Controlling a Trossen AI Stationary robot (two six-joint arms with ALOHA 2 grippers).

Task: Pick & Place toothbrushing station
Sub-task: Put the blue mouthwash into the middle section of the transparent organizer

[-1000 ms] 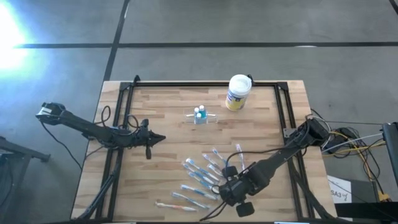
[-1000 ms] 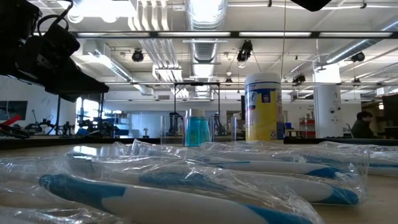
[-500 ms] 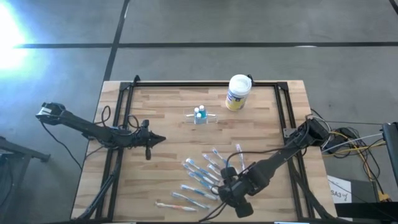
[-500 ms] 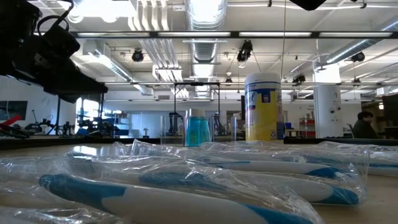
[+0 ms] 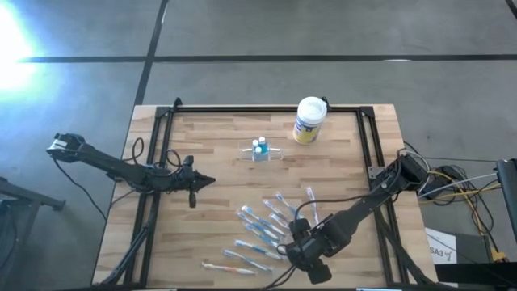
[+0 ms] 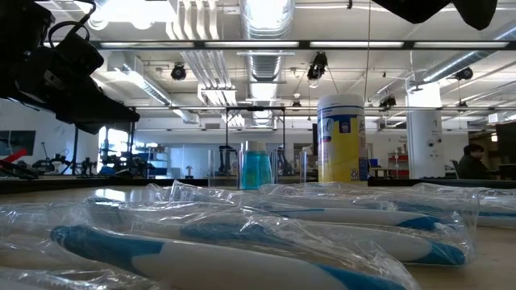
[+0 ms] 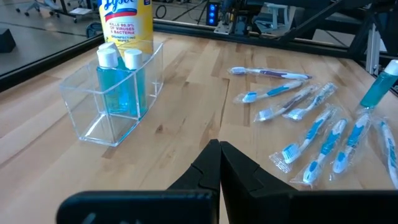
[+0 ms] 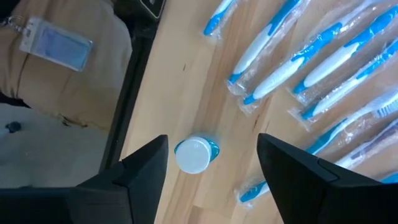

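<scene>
Change since a second ago: my right gripper has spread its fingers wide and shifted slightly along the near table edge; it holds nothing.

- Small blue bottle with white cap: stands on the wood directly between those parted fingers, free of both.
- Wrapped toothbrushes: scattered just beside the right gripper.
- Toothbrushing station: clear holder, mid-table toward the far side, containing three blue bottles.
- White canister: near the station, at the far rail.
- My left gripper: fingers pressed together, empty, waiting above the table's left part.
</scene>
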